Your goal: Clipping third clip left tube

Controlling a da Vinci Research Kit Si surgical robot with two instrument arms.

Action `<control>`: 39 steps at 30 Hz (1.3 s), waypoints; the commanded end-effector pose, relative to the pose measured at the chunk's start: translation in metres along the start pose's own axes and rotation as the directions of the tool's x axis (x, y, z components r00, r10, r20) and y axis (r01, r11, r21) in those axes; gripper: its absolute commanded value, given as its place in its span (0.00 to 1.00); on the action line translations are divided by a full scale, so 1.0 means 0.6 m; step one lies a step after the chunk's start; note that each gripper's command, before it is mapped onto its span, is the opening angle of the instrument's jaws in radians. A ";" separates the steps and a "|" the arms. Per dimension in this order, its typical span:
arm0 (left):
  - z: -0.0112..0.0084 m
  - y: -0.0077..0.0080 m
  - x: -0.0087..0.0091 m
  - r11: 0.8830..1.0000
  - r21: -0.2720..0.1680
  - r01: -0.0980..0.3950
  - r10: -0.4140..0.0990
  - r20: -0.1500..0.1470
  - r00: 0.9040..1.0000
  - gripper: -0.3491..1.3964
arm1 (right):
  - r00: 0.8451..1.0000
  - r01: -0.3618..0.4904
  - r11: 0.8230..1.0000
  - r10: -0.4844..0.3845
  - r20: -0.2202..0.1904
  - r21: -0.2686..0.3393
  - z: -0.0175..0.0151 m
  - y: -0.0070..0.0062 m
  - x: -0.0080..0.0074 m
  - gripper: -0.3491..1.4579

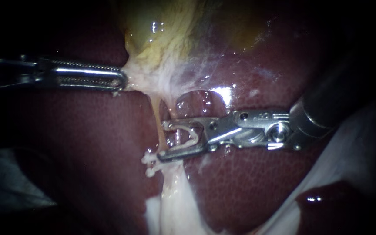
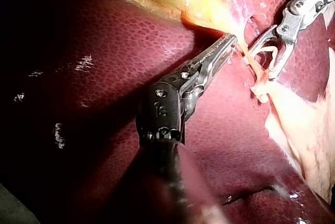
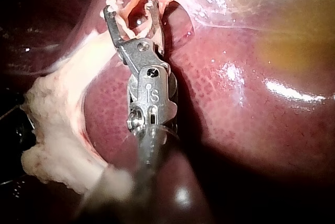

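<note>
Right instrument's hand (image 1: 165, 140) holds clip (image 1: 191, 138) just short of tube (image 1: 157, 114).

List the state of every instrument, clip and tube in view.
Left instrument, slim ridged steel tip: shut on pale stringy tissue by the yellow gallbladder.
Right instrument, wide forked steel tip: spread apart, holding open white plastic clip, not squeezed.
Open white plastic clip: unclosed, thin yellowish tube just outside its mouth.
Thin yellowish tube: whole, stretched taut.
Two small white clips: closed on that tube, beside the right instrument.

Nothing legible beyond stamped marks (image 3: 153, 96) on left instrument (image 2: 229, 41) and right instrument (image 3: 131, 12).
</note>
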 end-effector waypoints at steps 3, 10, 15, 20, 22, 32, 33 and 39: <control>0.0000 0.0000 0.0000 1.000 0.000 0.000 0.000 0.000 1.000 0.00 | 0.998 -0.033 0.999 0.034 -0.043 0.031 0.0012 0.0002 0.0005 0.46; 0.0000 0.0000 0.0000 1.000 0.000 0.000 0.000 0.000 1.000 0.00 | 0.993 -0.057 0.996 0.065 -0.101 0.074 0.0032 0.0010 0.0015 0.45; 0.0001 0.0000 0.0001 1.000 0.000 0.000 0.000 0.000 1.000 0.00 | 0.988 -0.058 0.994 0.070 -0.137 0.088 0.0032 0.0006 0.0030 0.45; 0.0002 0.0000 0.0001 1.000 0.001 0.000 0.000 0.000 1.000 0.00 | 0.983 -0.068 0.992 0.085 -0.163 0.107 0.0023 -0.0006 0.0057 0.45; 0.0001 0.0000 0.0001 1.000 0.001 0.000 0.000 0.000 1.000 0.00 | 0.981 -0.071 0.991 0.089 -0.170 0.111 0.0019 -0.0014 0.0068 0.45; 0.0003 0.0000 0.0000 1.000 0.001 0.000 0.000 0.000 1.000 0.00 | 0.981 -0.073 0.990 0.093 -0.171 0.118 0.0012 -0.0028 0.0084 0.34; 0.0003 0.0000 0.0000 1.000 0.001 0.000 0.000 -0.001 1.000 0.00 | 0.981 -0.073 0.990 0.093 -0.171 0.118 0.0011 -0.0029 0.0084 0.31; 0.0004 0.0000 0.0000 1.000 0.001 0.000 0.000 -0.001 1.000 0.00 | 0.980 -0.084 0.989 0.104 -0.168 0.122 0.0007 -0.0031 0.0083 0.09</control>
